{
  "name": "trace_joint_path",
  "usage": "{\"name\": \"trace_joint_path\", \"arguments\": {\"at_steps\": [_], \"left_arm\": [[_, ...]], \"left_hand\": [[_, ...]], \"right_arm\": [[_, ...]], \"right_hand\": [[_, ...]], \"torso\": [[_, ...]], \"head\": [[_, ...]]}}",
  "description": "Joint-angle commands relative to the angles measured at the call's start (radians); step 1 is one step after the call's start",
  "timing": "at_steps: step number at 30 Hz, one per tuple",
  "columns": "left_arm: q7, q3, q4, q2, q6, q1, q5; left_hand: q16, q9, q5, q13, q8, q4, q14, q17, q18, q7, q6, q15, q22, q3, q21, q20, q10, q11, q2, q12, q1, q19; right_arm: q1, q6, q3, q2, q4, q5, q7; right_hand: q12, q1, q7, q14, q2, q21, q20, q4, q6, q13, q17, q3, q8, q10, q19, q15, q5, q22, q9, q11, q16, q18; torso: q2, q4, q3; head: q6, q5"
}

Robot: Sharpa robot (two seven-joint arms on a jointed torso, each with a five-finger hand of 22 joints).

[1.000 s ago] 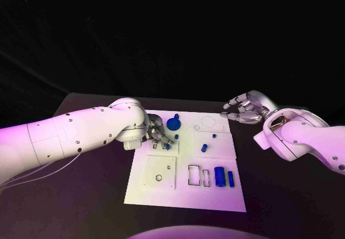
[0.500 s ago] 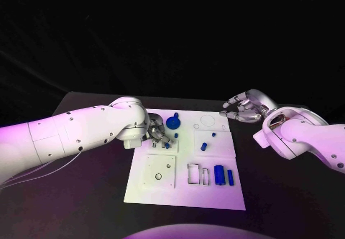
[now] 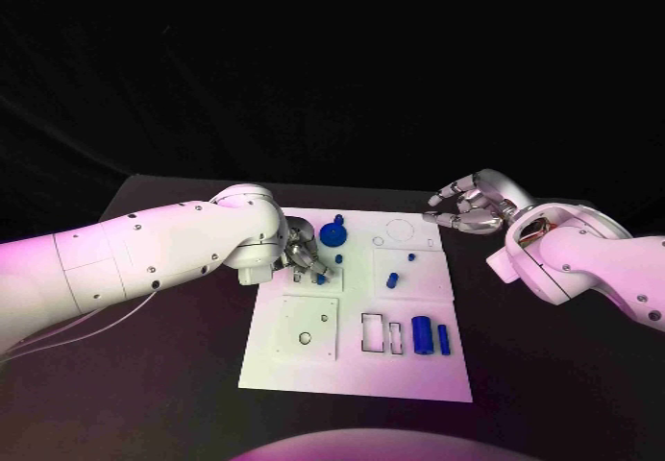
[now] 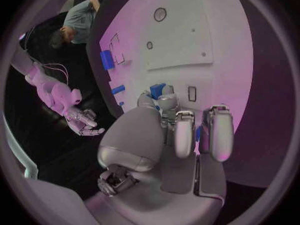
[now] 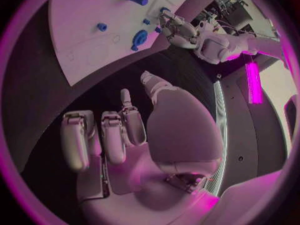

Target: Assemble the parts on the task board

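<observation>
Left hand [image 3: 303,257] pinches a small blue part [image 3: 320,279] over the task board [image 3: 312,370]; right hand [image 3: 469,209] hovers off-board, fingers curled, holding nothing.

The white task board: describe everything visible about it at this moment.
The white task board is a flat rectangular plate lying on the black table, longer from front to back. Its surface carries outlined rectangular slots, small round holes and a raised square panel at the near left. Small blue parts sit on it: two blocks lying flat near the right edge, pegs mid-board, a round knob at the far side. The left hand works over its far left area, fingers at a blue piece; the right hand is beyond its far right corner, apart.
</observation>
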Motion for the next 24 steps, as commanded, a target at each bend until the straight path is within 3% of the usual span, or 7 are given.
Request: {"name": "trace_joint_path", "arguments": {"at_steps": [1, 7, 12, 17, 19, 22, 24], "left_arm": [[-0.003, -0.001, 0.0, 0.002, 0.024, 0.003, 0.003], [-0.001, -0.001, 0.0, 0.002, 0.021, 0.003, 0.008], [0.004, -0.001, -0.001, 0.001, 0.007, 0.003, 0.024], [0.009, -0.001, 0.0, -0.002, -0.009, 0.003, 0.043], [0.009, -0.001, 0.001, -0.004, -0.014, 0.003, 0.051], [0.009, -0.001, 0.003, -0.007, -0.019, 0.003, 0.063], [0.01, -0.001, 0.006, -0.011, -0.024, 0.003, 0.073]], "left_hand": [[0.004, 0.003, 0.014, 0.0, -0.007, -0.001, 0.104, 0.263, -0.008, -0.009, 0.002, -0.007, 0.146, -0.021, 0.003, -0.006, 0.0, -0.01, 0.001, 0.003, 0.023, 0.02], [0.004, 0.014, 0.009, 0.004, -0.012, -0.002, 0.104, 0.263, -0.007, -0.016, 0.005, -0.013, 0.147, 0.001, 0.002, -0.011, 0.002, -0.016, 0.017, 0.003, 0.106, 0.019], [0.004, 0.029, -0.135, 0.0, -0.022, 0.0, 0.104, 0.263, -0.007, -0.02, -0.004, -0.017, 0.149, 0.092, 0.0, -0.017, 0.001, -0.02, 0.032, -0.01, 0.253, 0.017], [0.004, 0.045, -0.146, -0.004, -0.025, 0.003, 0.104, 0.263, -0.007, -0.011, -0.011, -0.012, 0.149, 0.206, -0.003, -0.014, 0.003, -0.014, -0.006, -0.021, 0.309, 0.014], [0.004, 0.058, -0.141, -0.003, -0.023, 0.004, 0.104, 0.263, -0.007, -0.007, -0.01, -0.008, 0.152, 0.329, -0.004, -0.01, 0.007, -0.012, -0.059, -0.023, 0.28, 0.014], [0.004, 0.084, -0.144, 0.005, -0.012, 0.001, 0.104, 0.263, -0.006, -0.003, -0.003, -0.002, 0.155, 0.686, -0.007, -0.008, 0.016, -0.011, -0.213, -0.017, 0.146, 0.014], [0.004, 0.143, -0.162, 0.02, 0.034, -0.035, 0.104, 0.263, -0.006, -0.001, -0.002, -0.004, 0.159, 1.104, -0.009, -0.007, 0.036, -0.011, -0.38, 0.004, -0.049, 0.016]], "right_arm": [[0.0, 0.015, 0.0, 0.0, 0.0, -0.008, -0.001], [-0.001, 0.016, 0.0, -0.001, 0.0, -0.008, -0.001], [-0.001, 0.016, 0.0, 0.0, -0.001, -0.008, -0.001], [-0.001, 0.016, 0.0, -0.001, -0.001, -0.008, -0.002], [-0.001, 0.017, 0.0, -0.002, -0.002, -0.008, -0.002], [-0.001, 0.018, 0.0, -0.002, -0.002, -0.007, -0.002], [-0.001, 0.018, 0.0, -0.002, -0.002, -0.006, -0.002]], "right_hand": [[-0.003, 0.009, -0.005, 0.104, 0.002, -0.005, 0.0, 0.007, 0.005, 0.078, 0.263, 0.0, 0.005, -0.006, 0.065, -0.001, 0.003, 0.237, 0.001, -0.001, 0.006, 0.01], [-0.003, 0.009, -0.005, 0.104, 0.002, -0.005, 0.0, 0.008, 0.005, 0.078, 0.263, 0.0, 0.006, -0.007, 0.065, -0.001, 0.004, 0.237, 0.002, -0.001, 0.006, 0.01], [-0.003, 0.01, -0.005, 0.104, 0.002, -0.006, -0.001, 0.009, 0.005, 0.078, 0.263, 0.001, 0.006, -0.007, 0.065, -0.001, 0.005, 0.236, 0.002, -0.001, 0.006, 0.01], [-0.003, 0.011, -0.005, 0.104, 0.003, -0.006, -0.001, 0.009, 0.005, 0.078, 0.263, 0.001, 0.006, -0.006, 0.065, -0.001, 0.007, 0.237, 0.003, -0.001, 0.006, 0.01], [-0.003, 0.011, -0.005, 0.104, 0.003, -0.006, -0.001, 0.009, 0.005, 0.078, 0.263, 0.001, 0.006, -0.006, 0.065, -0.001, 0.007, 0.237, 0.003, -0.001, 0.006, 0.01], [-0.003, 0.011, -0.005, 0.104, 0.003, -0.006, -0.001, 0.009, 0.005, 0.078, 0.263, 0.001, 0.006, -0.006, 0.065, -0.001, 0.007, 0.237, 0.003, -0.001, 0.006, 0.01], [-0.004, 0.011, -0.005, 0.104, 0.003, -0.007, -0.001, 0.009, 0.005, 0.077, 0.263, 0.002, 0.006, -0.007, 0.064, -0.001, 0.009, 0.236, 0.003, -0.001, 0.006, 0.011]], "torso": [[-0.001, 0.0004, -0.0002], [-0.001, 0.0009, -0.0006], [-0.002, 0.0008, -0.0003], [-0.002, 0.0014, -0.0002], [-0.002, 0.0015, 0.0006], [-0.002, 0.0015, 0.0008], [-0.001, 0.0013, 0.0005]], "head": [[-0.003, -0.001], [-0.005, -0.001], [-0.005, 0.0], [-0.006, 0.002], [-0.004, 0.002], [-0.004, 0.002], [-0.004, 0.002]]}}
